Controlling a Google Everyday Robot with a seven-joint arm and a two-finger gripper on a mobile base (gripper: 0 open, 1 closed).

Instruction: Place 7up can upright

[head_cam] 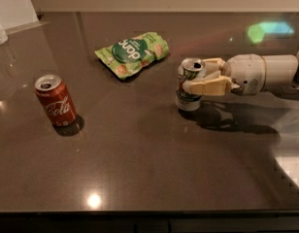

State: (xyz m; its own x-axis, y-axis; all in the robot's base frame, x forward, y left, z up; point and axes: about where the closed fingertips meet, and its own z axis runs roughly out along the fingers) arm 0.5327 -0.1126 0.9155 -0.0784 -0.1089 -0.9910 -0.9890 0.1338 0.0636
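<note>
1. 7up can (188,100): stood upright, right of centre, base on bench (154,159).
2. Tool (192,80): opening around the can from the right.
3. Red can (55,101): stood upright, left.
4. Pouch (132,52): laid behind.

Gripper (194,75) opening around upright 7up can (188,100), right of centre on dark table (140,169)

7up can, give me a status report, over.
Gripper right of centre, opening around 7up can. Can upright, base apparently on table. Well apart from green pouch and Coca-Cola can.
</note>
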